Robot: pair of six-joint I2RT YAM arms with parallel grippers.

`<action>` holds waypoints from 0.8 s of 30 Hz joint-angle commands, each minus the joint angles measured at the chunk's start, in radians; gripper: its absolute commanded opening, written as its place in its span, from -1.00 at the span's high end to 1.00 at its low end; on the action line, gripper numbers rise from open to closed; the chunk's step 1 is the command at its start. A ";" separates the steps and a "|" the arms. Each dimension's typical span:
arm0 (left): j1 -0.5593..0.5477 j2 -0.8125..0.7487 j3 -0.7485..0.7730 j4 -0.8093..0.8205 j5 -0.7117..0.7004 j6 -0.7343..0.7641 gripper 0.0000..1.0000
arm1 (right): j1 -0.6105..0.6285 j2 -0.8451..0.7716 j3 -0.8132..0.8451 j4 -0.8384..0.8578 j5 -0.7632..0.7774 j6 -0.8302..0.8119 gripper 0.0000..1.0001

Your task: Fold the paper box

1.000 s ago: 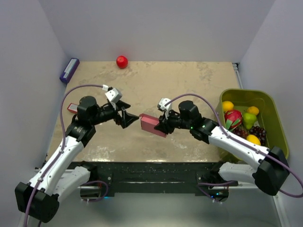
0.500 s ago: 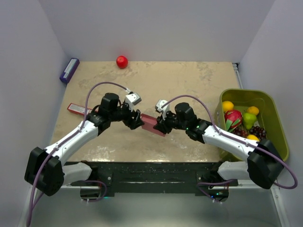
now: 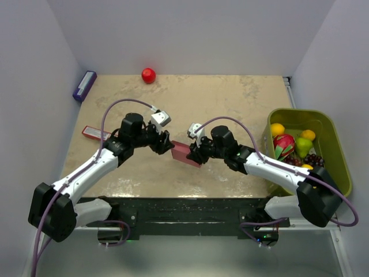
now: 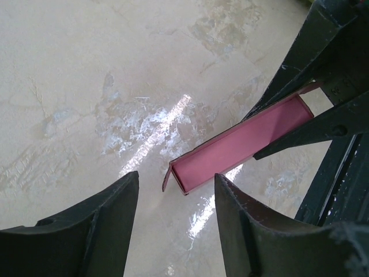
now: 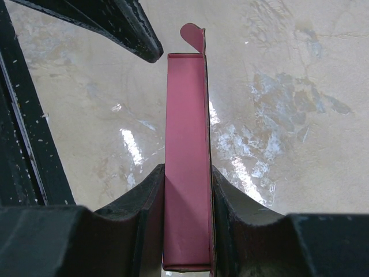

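The pink paper box [image 3: 183, 152] is folded into a narrow rectangular shape, held just above the table's middle. My right gripper [image 3: 194, 153] is shut on the paper box [image 5: 185, 173], its fingers [image 5: 144, 213] pressing both long sides. A small rounded tab sticks out at the box's far end. In the left wrist view the paper box [image 4: 236, 147] points its open end at my left gripper [image 4: 176, 216], which is open and empty a little short of that end. My left gripper [image 3: 165, 144] sits just left of the box in the top view.
A narrow red packet [image 3: 95, 133] lies at the left under the left arm. A purple block [image 3: 84, 85] and a red ball [image 3: 149, 75] sit at the back. A green bin [image 3: 340, 167] with several fruits stands at the right.
My left arm swung in from the left and brought its gripper up to the box's left end. My right gripper sank slightly with the box.
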 commanded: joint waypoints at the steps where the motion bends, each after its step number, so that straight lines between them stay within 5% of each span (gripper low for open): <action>1: -0.005 0.015 0.006 0.034 0.035 0.011 -0.12 | 0.003 -0.008 0.011 0.040 -0.015 -0.015 0.55; 24: -0.005 0.054 0.015 0.034 0.047 0.004 0.55 | 0.004 -0.008 0.016 0.035 -0.041 -0.012 0.62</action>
